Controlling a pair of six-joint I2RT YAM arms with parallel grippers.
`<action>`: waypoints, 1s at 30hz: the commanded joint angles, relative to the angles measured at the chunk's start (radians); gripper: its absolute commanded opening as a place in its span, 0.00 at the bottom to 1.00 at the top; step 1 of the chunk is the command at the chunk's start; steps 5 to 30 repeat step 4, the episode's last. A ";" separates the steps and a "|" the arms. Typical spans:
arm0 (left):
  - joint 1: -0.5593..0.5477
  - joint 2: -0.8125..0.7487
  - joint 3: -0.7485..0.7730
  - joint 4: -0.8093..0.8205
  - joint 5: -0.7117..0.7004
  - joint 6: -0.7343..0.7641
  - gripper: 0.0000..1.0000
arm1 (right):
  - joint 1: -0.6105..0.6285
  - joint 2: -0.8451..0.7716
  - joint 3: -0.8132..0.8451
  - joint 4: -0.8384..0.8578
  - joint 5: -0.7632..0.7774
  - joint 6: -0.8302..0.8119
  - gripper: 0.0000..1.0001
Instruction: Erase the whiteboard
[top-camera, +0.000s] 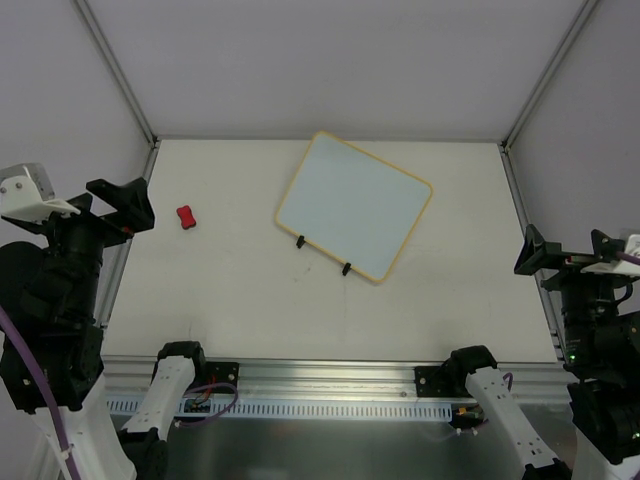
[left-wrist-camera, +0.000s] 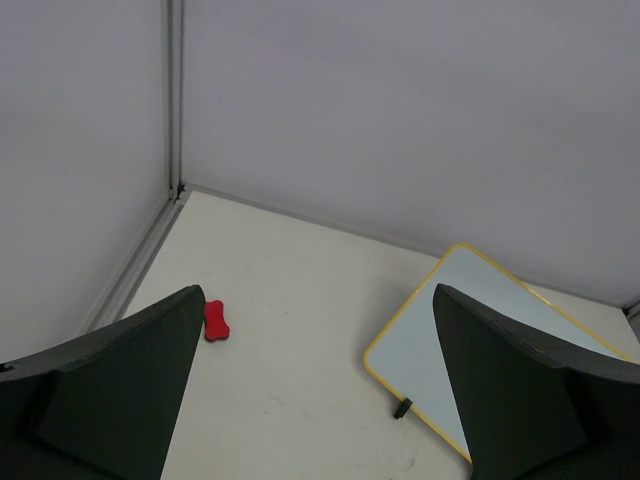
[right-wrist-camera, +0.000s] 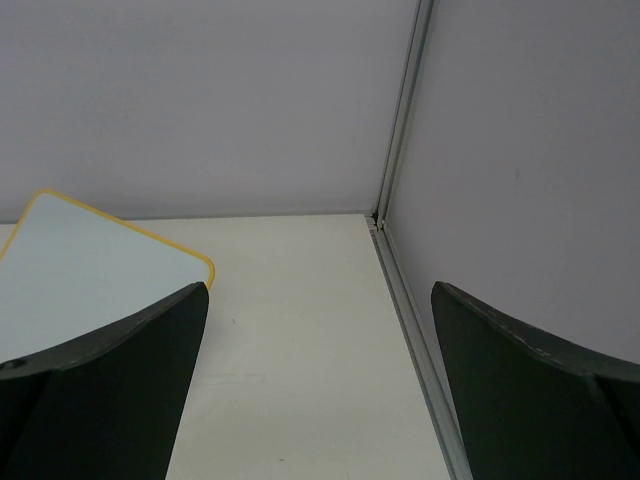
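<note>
Gaping wide and empty, the left gripper (left-wrist-camera: 318, 300) hangs at the left edge of the table (top-camera: 240, 290), the right gripper (right-wrist-camera: 320, 290) likewise at the right edge. Well apart from both, the whiteboard (top-camera: 355, 205) lies flat and askew toward the back. Overhead and left wrist views show a red block (top-camera: 186, 217) left of it; the right wrist view catches only two board corners.

Looked like a robotics lab test cell to me: plain pale grey wall panels (top-camera: 300, 60) in silver aluminium corner posts (top-camera: 117, 70) boxed in an off-white tabletop (top-camera: 230, 300), with a slotted metal mounting rail (top-camera: 330, 380) along its near edge.
</note>
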 joint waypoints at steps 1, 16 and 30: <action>-0.008 0.000 0.025 0.012 -0.030 0.021 0.99 | 0.007 0.013 0.032 0.029 -0.001 -0.025 0.99; -0.009 0.000 0.023 0.012 -0.032 0.021 0.99 | 0.007 0.015 0.031 0.031 -0.003 -0.023 0.99; -0.009 0.000 0.023 0.012 -0.032 0.021 0.99 | 0.007 0.015 0.031 0.031 -0.003 -0.023 0.99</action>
